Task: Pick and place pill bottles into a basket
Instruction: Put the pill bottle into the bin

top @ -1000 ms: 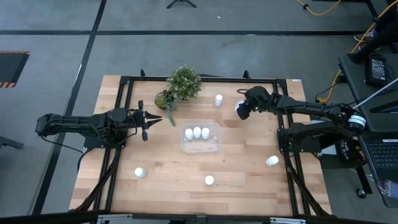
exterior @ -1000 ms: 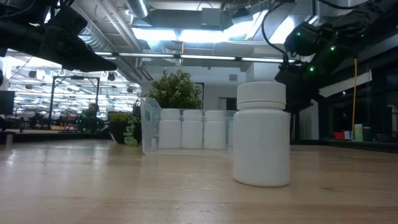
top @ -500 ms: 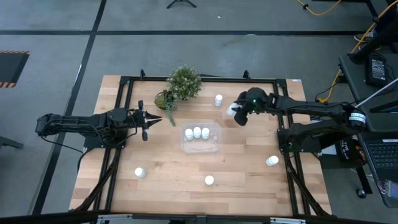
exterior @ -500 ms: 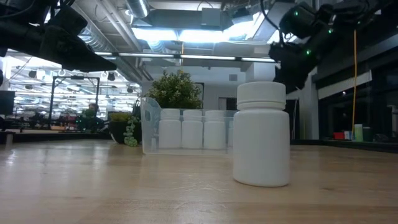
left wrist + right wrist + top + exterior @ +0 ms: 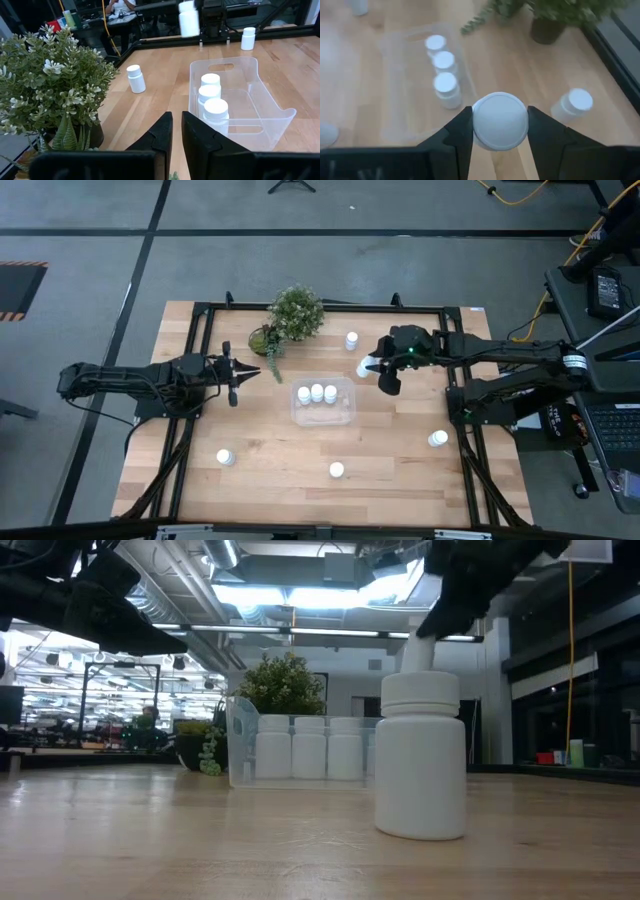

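Note:
My right gripper [image 5: 383, 370] hangs above the table just right of the basket [image 5: 345, 412], shut on a white pill bottle [image 5: 365, 367], which also shows in the low view [image 5: 418, 648]. The clear basket [image 5: 270, 117] holds three upright bottles [image 5: 317, 392] in a row along its far side. More loose bottles stand on the table: one at the far side [image 5: 352, 340], one at the right [image 5: 438, 438], two near the front [image 5: 337, 470] [image 5: 225, 457]. My left gripper [image 5: 235, 370] waits shut at the table's left, beside the plant. My right gripper pinches the bottle between its two fingers [image 5: 457, 132], which sit on opposite sides of it at about cap height [image 5: 476, 131]. The fingers slant down from the table's right side. The bottle is lifted clear of the table, roughly upright, cap up.
A small potted green plant [image 5: 292, 315] stands at the far side, left of the basket and close to my left gripper. A black frame [image 5: 205, 310] runs around the wooden table. Bare wood lies between the basket and the front bottles.
My right gripper has risen with the bottle and swung toward the table's left, toward the basket, rolling its wrist as it went. The bottle stays pinched and now hangs higher above the table. My left gripper has kept still.

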You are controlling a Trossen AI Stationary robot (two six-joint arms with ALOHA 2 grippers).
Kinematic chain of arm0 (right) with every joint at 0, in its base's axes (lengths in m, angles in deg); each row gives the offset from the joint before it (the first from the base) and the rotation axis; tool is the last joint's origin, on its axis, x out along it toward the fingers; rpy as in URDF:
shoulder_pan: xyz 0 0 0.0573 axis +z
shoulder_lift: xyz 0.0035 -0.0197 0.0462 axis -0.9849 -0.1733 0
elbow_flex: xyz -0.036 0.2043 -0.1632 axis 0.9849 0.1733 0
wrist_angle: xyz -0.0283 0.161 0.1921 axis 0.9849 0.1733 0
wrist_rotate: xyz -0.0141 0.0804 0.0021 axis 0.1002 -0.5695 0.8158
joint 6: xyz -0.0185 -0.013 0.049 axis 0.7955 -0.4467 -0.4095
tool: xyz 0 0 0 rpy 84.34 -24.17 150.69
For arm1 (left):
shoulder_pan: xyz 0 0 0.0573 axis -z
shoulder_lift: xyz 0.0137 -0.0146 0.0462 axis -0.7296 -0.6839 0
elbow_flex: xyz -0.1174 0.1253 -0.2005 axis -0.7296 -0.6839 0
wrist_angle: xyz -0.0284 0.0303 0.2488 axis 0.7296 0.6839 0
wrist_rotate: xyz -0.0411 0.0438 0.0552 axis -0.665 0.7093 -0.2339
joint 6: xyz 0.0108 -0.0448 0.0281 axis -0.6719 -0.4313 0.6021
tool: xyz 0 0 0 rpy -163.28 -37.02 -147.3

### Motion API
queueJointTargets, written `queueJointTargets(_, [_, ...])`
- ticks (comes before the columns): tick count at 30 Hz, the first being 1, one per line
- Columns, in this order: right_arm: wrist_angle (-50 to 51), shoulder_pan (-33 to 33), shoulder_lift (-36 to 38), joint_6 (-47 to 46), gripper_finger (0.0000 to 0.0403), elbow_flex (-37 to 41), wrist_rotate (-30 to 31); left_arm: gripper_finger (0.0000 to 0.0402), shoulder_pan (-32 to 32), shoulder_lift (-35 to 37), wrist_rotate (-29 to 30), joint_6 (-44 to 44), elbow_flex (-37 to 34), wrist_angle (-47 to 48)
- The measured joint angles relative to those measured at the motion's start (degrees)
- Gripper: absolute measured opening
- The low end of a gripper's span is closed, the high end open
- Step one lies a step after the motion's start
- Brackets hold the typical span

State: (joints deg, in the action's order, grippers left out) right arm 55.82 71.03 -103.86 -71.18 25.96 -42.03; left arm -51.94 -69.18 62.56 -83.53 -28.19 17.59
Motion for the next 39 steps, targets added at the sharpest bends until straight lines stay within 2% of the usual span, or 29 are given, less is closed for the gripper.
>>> queueJointTargets(6, [0.1, 3.4, 0.0, 1.3, 0.0148, -0.9, 0.0, 0.0035, 0.0, 0.0, 0.0, -0.1, 0.0, 0.0])
queueJointTargets(16, [-6.0, 8.0, -1.6, 1.2, 0.0148, -0.1, 0.0, 0.0037, 0.0, 0.0, 0.2, -0.4, 0.0, 0.0])
queueJointTargets(20, [-6.6, 9.7, -2.5, 1.5, 0.0148, -0.6, 0.1, 0.0038, 0.0, 0.0, 1.8, -0.4, 0.0, 0.0])
queueJointTargets(32, [-4.5, 13.1, -9.0, 5.4, 0.0148, -7.9, 0.0, 0.0038, 0.0, 0.0, 3.2, -0.9, 0.0, 0.0])
queueJointTargets(39, [2.1, 13.5, -14.9, 5.4, 0.0148, -14.6, 0.0, 0.0038, 0.0, 0.0, 3.2, -0.9, 0.0, 0.0])
